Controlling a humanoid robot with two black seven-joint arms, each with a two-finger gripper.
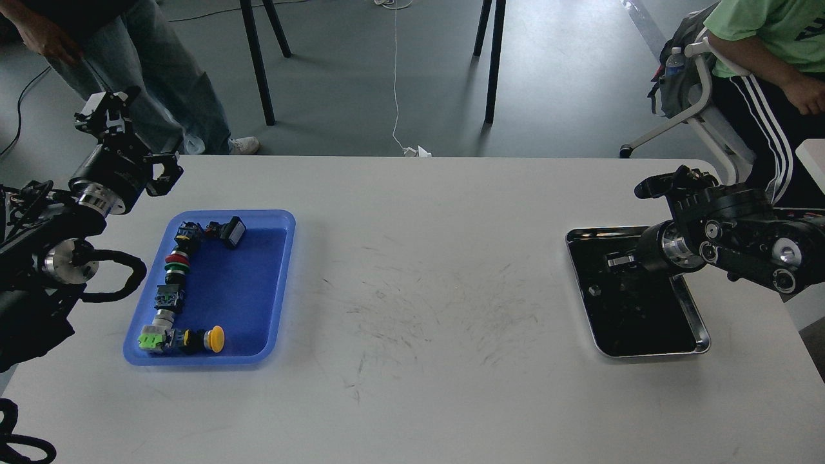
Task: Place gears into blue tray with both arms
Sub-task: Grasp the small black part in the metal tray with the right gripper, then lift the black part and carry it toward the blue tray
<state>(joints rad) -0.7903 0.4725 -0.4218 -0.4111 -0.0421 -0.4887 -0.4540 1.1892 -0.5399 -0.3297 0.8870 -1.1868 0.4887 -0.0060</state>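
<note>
The gears (594, 290), barely discernible in the steel tray (699, 335) at 3 o'clock, are judged light, rigid and slippery; pinch across the rim; right gripper (651, 185) and left gripper (106, 109) openings: cannot tell.

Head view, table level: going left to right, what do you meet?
Left gripper → blue tray holding push-button switches along its left side → bare scuffed table → steel tray. The right gripper overlaps the steel tray, so it is left out of the order.
</note>
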